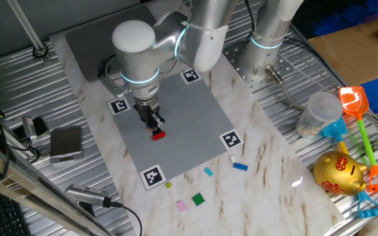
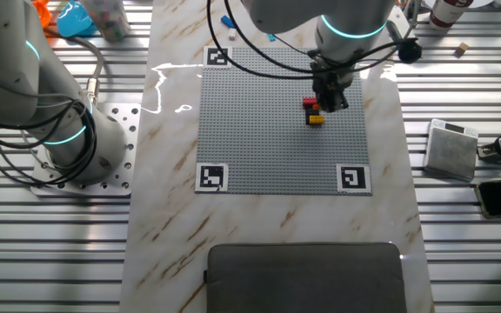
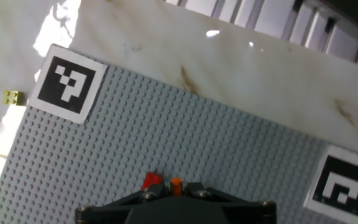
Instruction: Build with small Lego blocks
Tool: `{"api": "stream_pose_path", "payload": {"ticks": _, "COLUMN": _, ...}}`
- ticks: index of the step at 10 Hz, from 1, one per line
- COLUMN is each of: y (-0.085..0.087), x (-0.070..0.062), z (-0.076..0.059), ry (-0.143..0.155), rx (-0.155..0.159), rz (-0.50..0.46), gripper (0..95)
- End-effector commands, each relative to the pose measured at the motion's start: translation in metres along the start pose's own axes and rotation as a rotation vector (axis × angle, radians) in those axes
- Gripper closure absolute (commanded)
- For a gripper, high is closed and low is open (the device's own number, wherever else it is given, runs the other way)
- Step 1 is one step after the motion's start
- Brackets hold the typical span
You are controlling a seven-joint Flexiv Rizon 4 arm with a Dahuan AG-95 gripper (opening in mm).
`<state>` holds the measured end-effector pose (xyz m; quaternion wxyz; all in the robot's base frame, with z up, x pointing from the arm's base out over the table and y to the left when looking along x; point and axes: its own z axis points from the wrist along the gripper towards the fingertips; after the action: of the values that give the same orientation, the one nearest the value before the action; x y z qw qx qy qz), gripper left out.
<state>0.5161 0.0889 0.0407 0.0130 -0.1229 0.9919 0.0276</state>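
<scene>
My gripper is low over the left part of the grey studded plate. In the hand view an orange small Lego block sits between the fingertips, and the jaws stand close on either side of it. A red block is on the plate just left of it, also seen as the red block under the gripper tip. In the other fixed view the gripper hangs beside the red block and the orange block.
Loose blocks lie on the marble off the plate's near edge: blue, light blue, white, green, pink, yellow. Toys and a golden pig stand at right. A small box lies at left.
</scene>
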Motion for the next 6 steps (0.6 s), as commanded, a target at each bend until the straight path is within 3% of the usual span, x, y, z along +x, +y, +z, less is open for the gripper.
{"api": "stream_pose_path", "payload": {"ticks": 1, "y": -0.0041, "x": -0.0026, "z": 0.0095, "ry": -0.004, "rx": 0.003, "rz": 0.033, "gripper": 95.0}}
{"api": "stream_pose_path", "payload": {"ticks": 6, "y": -0.0027, "x": -0.0045, "z": 0.0122, "ry": -0.006, "rx": -0.001, "rz": 0.033, "gripper": 95.0}}
